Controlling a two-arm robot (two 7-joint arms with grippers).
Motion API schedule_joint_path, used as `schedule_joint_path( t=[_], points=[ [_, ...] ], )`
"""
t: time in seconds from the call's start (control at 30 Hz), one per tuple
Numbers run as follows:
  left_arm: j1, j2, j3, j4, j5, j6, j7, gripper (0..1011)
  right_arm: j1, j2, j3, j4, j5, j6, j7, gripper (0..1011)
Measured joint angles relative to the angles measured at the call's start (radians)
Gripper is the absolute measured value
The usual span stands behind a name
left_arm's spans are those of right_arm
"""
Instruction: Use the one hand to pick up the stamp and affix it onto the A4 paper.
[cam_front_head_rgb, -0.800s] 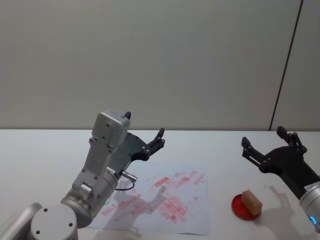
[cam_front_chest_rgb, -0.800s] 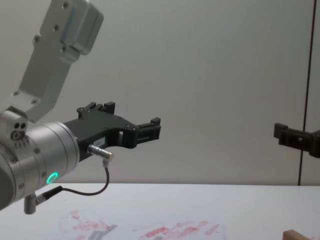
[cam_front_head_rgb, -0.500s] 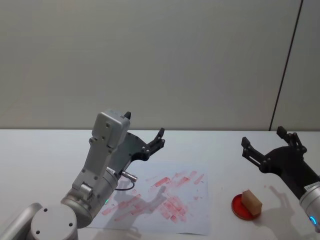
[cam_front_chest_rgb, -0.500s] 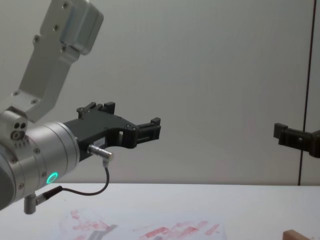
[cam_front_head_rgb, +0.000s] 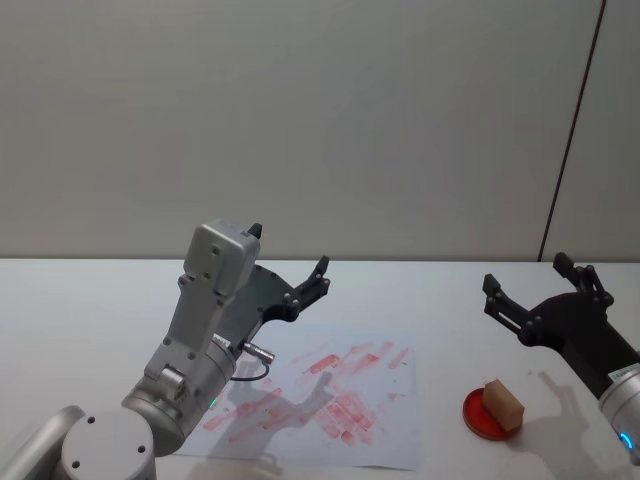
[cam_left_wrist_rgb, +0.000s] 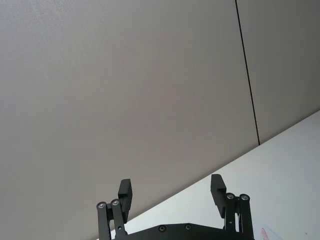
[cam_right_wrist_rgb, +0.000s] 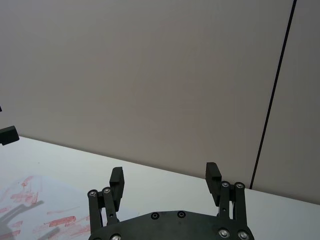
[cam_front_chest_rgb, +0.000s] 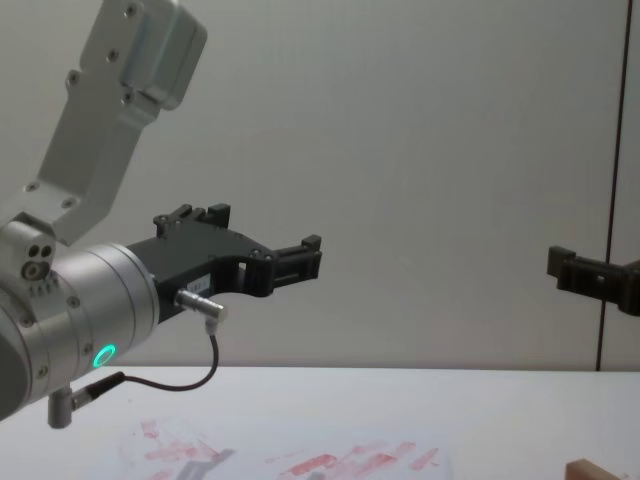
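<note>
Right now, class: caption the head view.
Left gripper and right gripper raised, open; stamp on red pad beside inked A4 paper.

The paper (cam_front_head_rgb: 335, 405) lies on the desk (cam_front_head_rgb: 80, 300), with the left gripper (cam_front_head_rgb: 290, 250) above its left side. Right of it (a gap between) the stamp (cam_front_head_rgb: 503, 403) sits on a dish (cam_front_head_rgb: 477, 416), before the right gripper (cam_front_head_rgb: 526, 272).

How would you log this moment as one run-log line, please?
left gripper: open, raised near paper | right gripper: open, raised near stamp | stamp: untouched on red pad, right of paper
</note>
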Motion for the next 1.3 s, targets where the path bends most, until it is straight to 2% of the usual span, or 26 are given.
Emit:
schedule_joint_path(
  t=[0.47, 0.7, 1.3],
  points=[
    [0.0, 0.0, 0.0, 0.0, 0.0, 0.0, 0.0, 1003, -0.001, 0.0, 0.0, 0.0, 0.0, 0.0, 0.0, 1001],
    [0.0, 0.0, 0.0, 0.0, 0.0, 0.0, 0.0, 1003, -0.018, 0.012, 0.006, -0.011, 0.007, 0.008, 0.0, 1001],
    [0.0, 0.0, 0.0, 0.0, 0.0, 0.0, 0.0, 1002, -0.123, 0.093, 0.041, -0.085, 0.065, 0.087, -0.008, 1001]
  ],
)
